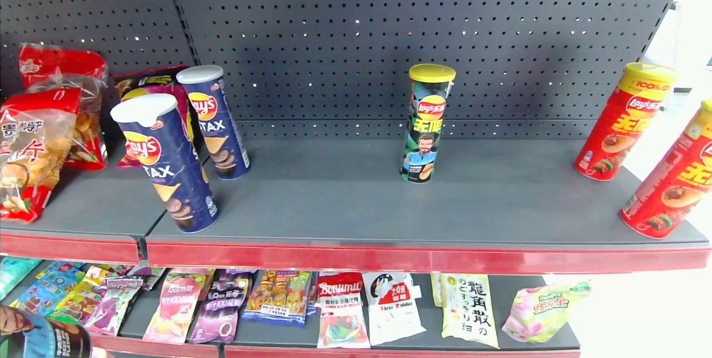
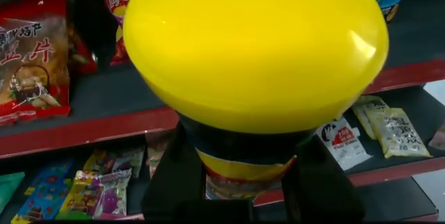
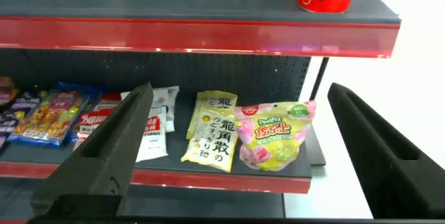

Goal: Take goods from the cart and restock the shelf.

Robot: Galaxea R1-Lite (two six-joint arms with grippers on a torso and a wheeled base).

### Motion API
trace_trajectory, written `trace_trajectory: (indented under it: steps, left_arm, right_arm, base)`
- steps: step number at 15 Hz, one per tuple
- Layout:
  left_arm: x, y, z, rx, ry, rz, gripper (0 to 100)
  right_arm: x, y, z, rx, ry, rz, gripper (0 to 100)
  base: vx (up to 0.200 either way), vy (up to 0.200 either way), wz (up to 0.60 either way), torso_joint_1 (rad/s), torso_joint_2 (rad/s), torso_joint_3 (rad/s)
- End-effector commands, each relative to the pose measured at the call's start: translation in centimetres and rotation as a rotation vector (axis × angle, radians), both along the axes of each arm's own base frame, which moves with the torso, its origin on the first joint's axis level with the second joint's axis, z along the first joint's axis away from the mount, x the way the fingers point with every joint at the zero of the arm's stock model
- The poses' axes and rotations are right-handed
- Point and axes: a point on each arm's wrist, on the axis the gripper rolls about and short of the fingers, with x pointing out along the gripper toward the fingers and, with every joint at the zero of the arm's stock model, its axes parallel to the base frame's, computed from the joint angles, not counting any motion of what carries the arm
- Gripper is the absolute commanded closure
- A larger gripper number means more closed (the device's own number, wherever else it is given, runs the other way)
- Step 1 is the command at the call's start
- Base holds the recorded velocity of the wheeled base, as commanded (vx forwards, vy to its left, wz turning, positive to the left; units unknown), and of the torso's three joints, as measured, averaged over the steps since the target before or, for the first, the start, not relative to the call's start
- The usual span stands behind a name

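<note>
Widest free run for you on upper shelf deck (image 1: 334, 202): between rear blue can (image 1: 214, 122) and green can (image 1: 425, 124), bare back to pegboard (image 1: 389, 41). Front blue can (image 1: 167, 163) stands near front edge, narrowing entry at left. Second gap: green can to rear red can (image 1: 626, 122). Front red can (image 1: 667, 180) blocks right corner. Chip bags (image 1: 33, 152) fill far left. Red lip (image 1: 389, 258) runs full width. Lower shelf (image 1: 500, 286) crowded with flat packets (image 1: 339, 308). Left gripper (image 2: 247, 182) clamps yellow-lidded can (image 2: 254, 50) before shelf front. Right gripper (image 3: 240, 92) spread wide, facing pink-green pouch (image 3: 274, 137).
</note>
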Motion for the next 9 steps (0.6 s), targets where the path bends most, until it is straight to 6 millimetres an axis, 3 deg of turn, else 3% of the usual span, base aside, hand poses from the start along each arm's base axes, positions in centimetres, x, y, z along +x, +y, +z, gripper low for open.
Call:
trace_trajectory:
  steps: [1, 2, 3, 4, 7, 8, 9]
  left_arm:
    - [-1.3, -0.1, -1.3, 0.004, -0.037, -0.012, 100]
    - [-2.0, -0.2, -1.8, 0.005, -0.065, -0.023, 100]
    - [-2.2, -0.2, -1.9, 0.006, -0.073, -0.04, 100]
    - [-2.5, -0.2, -2.6, 0.004, -0.07, -0.069, 100]
    - [-2.3, -0.2, -2.7, 0.003, -0.054, -0.07, 100]
    - [-1.9, -0.2, -2.5, 0.0, -0.034, -0.07, 100]
    - [-1.9, -0.1, -2.5, 0.002, -0.033, -0.07, 100]
  right_arm:
    - [-0.2, 0.1, 0.7, -0.029, -0.033, 0.06, 0]
    - [0.0, 0.3, 6.9, -0.03, -0.06, 0.139, 0]
    - [0.6, 0.3, 8.8, -0.029, -0.054, 0.155, 0]
    - [1.6, 0.5, 12.4, -0.037, -0.057, 0.274, 0]
    - [5.4, 1.0, 13.7, -0.142, 0.047, 0.439, 0]
    - [8.3, 1.4, 15.6, -0.167, 0.094, 0.458, 0]
    - [9.6, 1.6, 16.3, -0.18, 0.112, 0.469, 0]
  base:
    - [0.0, 0.0, 0.0, 0.0, 0.0, 0.0]
    - [0.0, 0.0, 0.0, 0.0, 0.0, 0.0]
    - [0.0, 0.0, 0.0, 0.0, 0.0, 0.0]
    - [0.0, 0.0, 0.0, 0.0, 0.0, 0.0]
    - [0.0, 0.0, 0.0, 0.0, 0.0, 0.0]
    - [0.0, 0.0, 0.0, 0.0, 0.0, 0.0]
    - [0.0, 0.0, 0.0, 0.0, 0.0, 0.0]
